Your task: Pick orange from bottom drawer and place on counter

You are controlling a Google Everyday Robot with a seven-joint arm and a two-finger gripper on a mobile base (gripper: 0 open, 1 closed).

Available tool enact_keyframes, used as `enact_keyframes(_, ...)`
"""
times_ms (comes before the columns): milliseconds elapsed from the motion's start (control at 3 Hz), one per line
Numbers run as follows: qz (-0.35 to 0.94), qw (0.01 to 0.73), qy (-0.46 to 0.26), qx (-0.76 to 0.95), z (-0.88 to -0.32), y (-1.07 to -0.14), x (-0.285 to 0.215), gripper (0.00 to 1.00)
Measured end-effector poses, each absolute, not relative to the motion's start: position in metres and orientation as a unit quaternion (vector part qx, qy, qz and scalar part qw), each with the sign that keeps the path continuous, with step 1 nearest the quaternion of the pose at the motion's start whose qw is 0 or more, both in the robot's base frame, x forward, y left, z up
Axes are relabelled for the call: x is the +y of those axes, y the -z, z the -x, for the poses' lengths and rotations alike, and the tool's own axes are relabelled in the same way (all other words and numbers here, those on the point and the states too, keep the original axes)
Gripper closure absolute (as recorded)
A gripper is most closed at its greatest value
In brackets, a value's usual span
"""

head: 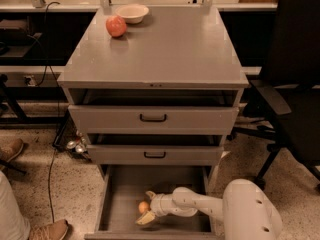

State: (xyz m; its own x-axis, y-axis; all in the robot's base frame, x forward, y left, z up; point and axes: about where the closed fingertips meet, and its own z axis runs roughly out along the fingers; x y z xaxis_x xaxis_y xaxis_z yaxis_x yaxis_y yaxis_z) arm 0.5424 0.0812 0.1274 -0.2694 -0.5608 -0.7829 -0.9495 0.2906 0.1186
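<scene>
Low in the bottom drawer, orange sits between gripper fingers (spread).

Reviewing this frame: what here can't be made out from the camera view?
1. Camera view: whether the gripper actually holds the orange. The contact is too small to see and partly covered by the gripper's own body.
2. Camera view: parts of the bottom drawer. Its front face is cut off by the lower picture edge, and the arm covers the right of its floor.
3. Camera view: the insides of the two upper drawers, which are too shadowed to see.
</scene>
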Motion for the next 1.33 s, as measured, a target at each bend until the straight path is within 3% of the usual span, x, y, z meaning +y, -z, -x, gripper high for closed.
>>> enact_keyframes(333,0.514,0.322,-0.308,0.733,-0.543,-0.124,0.086,0.38)
enact_keyframes(1000,0.505,0.341,-0.324,0.723,-0.544,-0.143,0.068,0.99)
enact_keyframes(1333,0.498,0.376,-0.350,0.698,-0.545,-0.188,0.035,1.00)
